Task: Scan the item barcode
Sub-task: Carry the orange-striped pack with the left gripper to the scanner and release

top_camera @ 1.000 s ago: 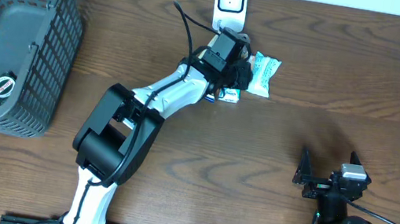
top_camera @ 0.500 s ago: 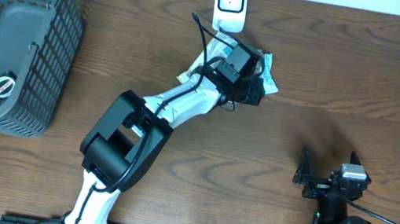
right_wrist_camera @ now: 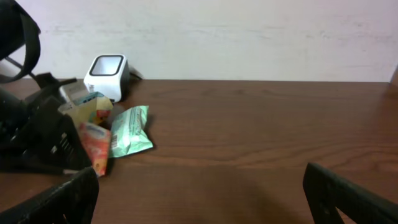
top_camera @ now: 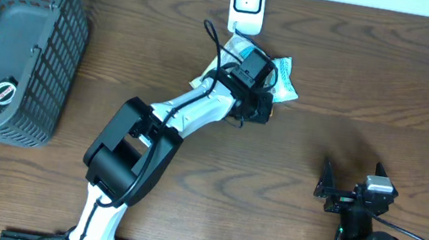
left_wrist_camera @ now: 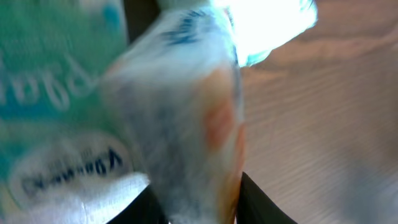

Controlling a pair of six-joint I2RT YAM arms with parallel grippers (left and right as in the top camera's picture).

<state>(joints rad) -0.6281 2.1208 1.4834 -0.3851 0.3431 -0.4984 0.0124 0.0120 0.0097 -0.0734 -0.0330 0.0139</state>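
The white barcode scanner (top_camera: 247,4) stands at the table's back edge, and it shows as a white box (right_wrist_camera: 107,73) in the right wrist view. Just in front of it and to the right, my left gripper (top_camera: 261,101) is shut on a pale snack packet with an orange edge (left_wrist_camera: 186,124). The packet fills the gap between the black fingers (left_wrist_camera: 255,199). From the right wrist the same packet (right_wrist_camera: 94,146) hangs below the left arm. A green and white packet (top_camera: 286,78) lies right beside it. My right gripper (top_camera: 350,184) rests open and empty at the front right.
A grey wire basket (top_camera: 73,39) stands at the far left with a round red and white item (top_camera: 1,92) inside. In the left wrist view a teal printed packet (left_wrist_camera: 56,81) crowds the left of the held one. A black cable (top_camera: 214,39) loops over the left arm.
My left arm moved a little toward the front of the table, away from the scanner. Its jaws closed a little tighter. The right arm stayed still.
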